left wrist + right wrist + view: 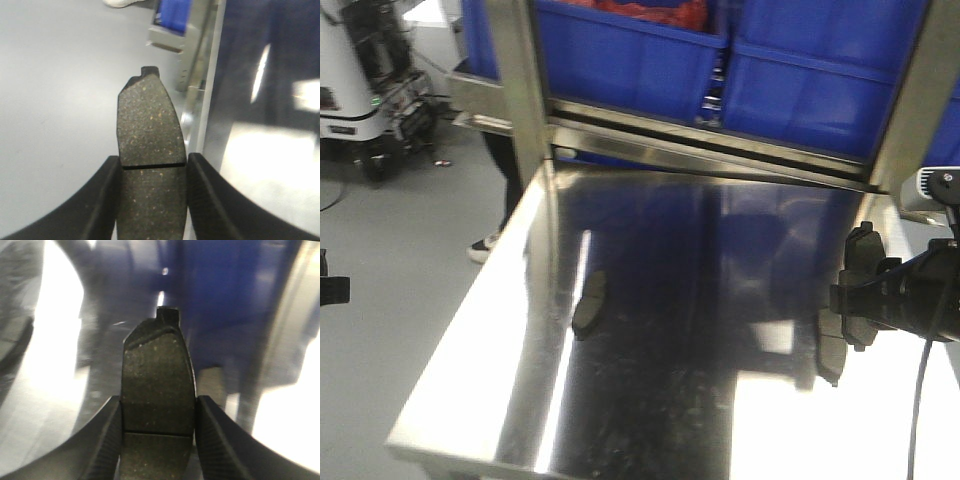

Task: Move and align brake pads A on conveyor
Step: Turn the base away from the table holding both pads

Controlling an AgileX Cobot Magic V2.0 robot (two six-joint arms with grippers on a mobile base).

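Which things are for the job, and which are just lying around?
For the job: left pad in left end effector; right pad in right end effector; third pad on table.
Just lying about: blue bins; shoe; white machine.

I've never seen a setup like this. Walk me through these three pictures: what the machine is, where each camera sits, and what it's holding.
This is a two-armed robot on a mobile base. The front view looks out from the robot over a shiny steel table, with blue bins behind it. The other two views come from cameras on the wrists, each looking along its black fingers. The left gripper is shut on a brake pad, the left pad, held beside the table's edge over the grey floor. The right gripper is shut on the right pad above the table. A third pad rests on the steel. No conveyor belt shows in any view.
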